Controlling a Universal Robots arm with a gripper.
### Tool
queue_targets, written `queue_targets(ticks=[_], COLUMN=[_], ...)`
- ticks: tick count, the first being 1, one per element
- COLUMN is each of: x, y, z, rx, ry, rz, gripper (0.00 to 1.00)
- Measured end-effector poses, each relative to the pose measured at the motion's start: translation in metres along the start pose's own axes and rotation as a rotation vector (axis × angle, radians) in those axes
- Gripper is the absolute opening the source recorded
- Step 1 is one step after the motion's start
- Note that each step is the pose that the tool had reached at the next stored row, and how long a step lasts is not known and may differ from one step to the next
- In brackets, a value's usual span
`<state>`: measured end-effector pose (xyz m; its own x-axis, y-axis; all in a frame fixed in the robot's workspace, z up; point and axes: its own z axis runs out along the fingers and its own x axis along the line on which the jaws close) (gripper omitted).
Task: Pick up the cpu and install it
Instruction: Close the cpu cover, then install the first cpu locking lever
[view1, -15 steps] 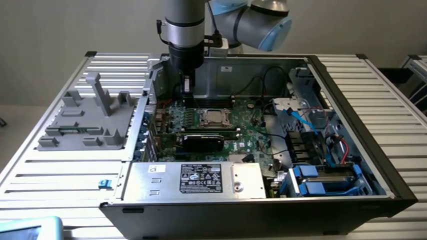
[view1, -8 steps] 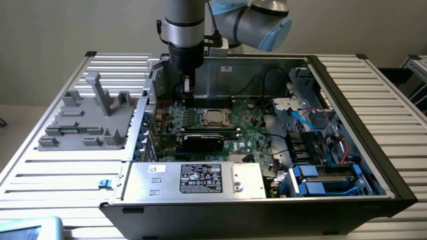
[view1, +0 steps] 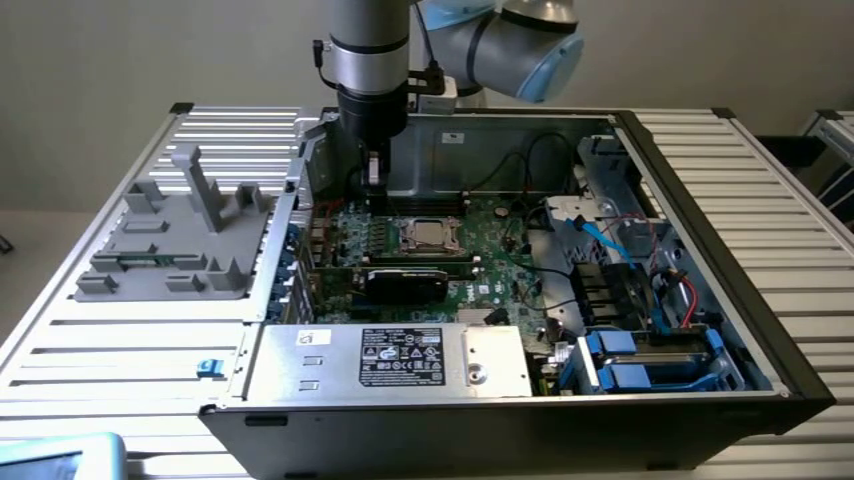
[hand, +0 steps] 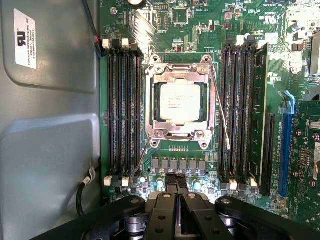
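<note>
1. Closest to us, the gripper (hand: 176, 181) has its two black fingers pressed together with nothing between them. In the exterior view it hangs low inside the open computer case (view1: 507, 150), close to the far wall.
2. Just past the fingertips runs a thin wire lever (hand: 220, 107), splayed away from the socket. We judge it unlatched.
3. Beyond that, the cpu (hand: 180, 102) lies flat within the socket's metal load frame (hand: 181, 70), silver top up and edges square to the frame. We judge it seated but not clamped.
4. To finish this well, we would press only on the frame or lever, straight down and gently. We would never press off-centre on the chip, and we would stay clear of the memory slots (hand: 122, 110) flanking the socket.
5. Farther off, the blue expansion slot (hand: 285, 145), graphics card (view1: 407, 282) and power supply (view1: 400, 358) lie well apart from the fingers.
</note>
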<state>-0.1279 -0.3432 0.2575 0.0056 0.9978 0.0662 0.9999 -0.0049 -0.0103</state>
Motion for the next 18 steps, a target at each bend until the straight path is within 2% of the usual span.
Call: queue_targets(ticks=[18], x=[0.0000], y=[-0.0001], z=[-0.0007], rx=[-0.0001], ry=[-0.0002], rz=[0.000], gripper=[0.11])
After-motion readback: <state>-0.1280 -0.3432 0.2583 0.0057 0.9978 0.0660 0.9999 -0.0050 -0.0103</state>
